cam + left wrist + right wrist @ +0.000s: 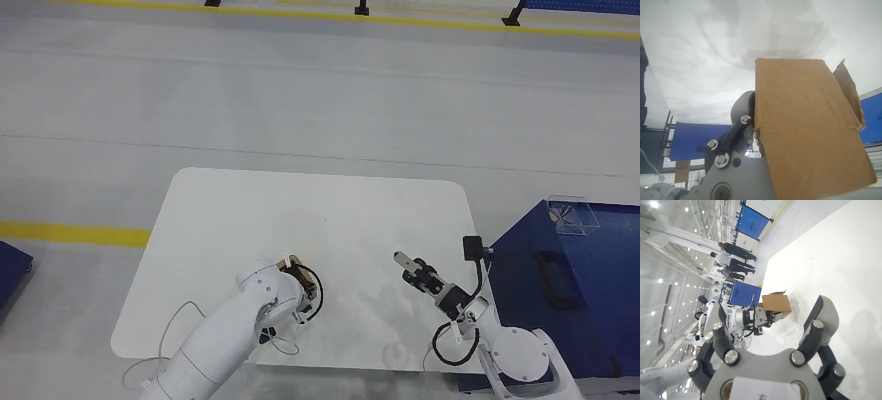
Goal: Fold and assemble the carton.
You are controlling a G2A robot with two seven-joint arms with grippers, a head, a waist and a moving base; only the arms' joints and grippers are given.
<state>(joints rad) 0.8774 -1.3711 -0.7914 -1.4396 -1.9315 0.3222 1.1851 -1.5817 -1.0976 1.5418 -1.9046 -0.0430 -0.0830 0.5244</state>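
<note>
Near the tabletop's [320, 210] front edge, the left gripper [773, 316] clamps the cardboard carton [806, 123]; the right gripper [408, 262] gapes wide, empty.

On view are one white rounded table [330, 215], one brown cardboard carton [800, 117], two grey-and-black grippers, namely the left gripper [774, 316] and the right gripper [410, 264], one blue cabinet [565, 310] at three o'clock from the table, and one clear plastic tray [572, 213] on top of that cabinet.
</note>
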